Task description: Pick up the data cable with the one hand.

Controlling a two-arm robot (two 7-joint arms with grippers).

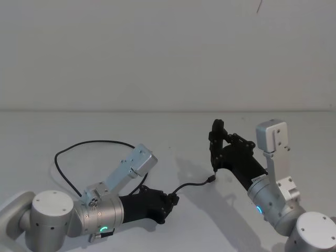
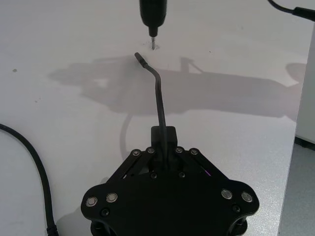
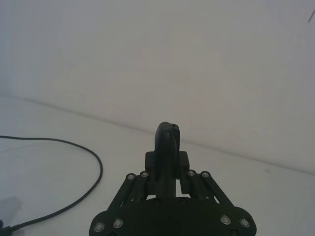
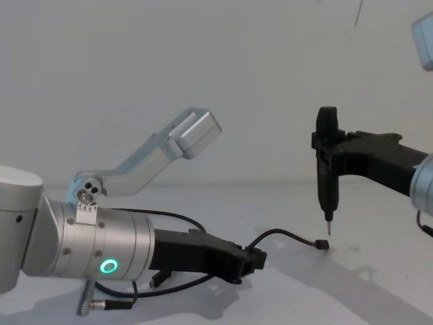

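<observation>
Left wrist view: left end effector clamps data cable; chest view: right end effector clamps upright black tool.

Left gripper, right gripper clamped

Left gripper clamps data cable low over table; right gripper holds black stick upright.

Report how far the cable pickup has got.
Done: the left gripper is shut on the data cable near one plug. In hand: the cable; its loop lies on the table. Left: raising it clear. The right gripper holds a black tool upright nearby.
</observation>
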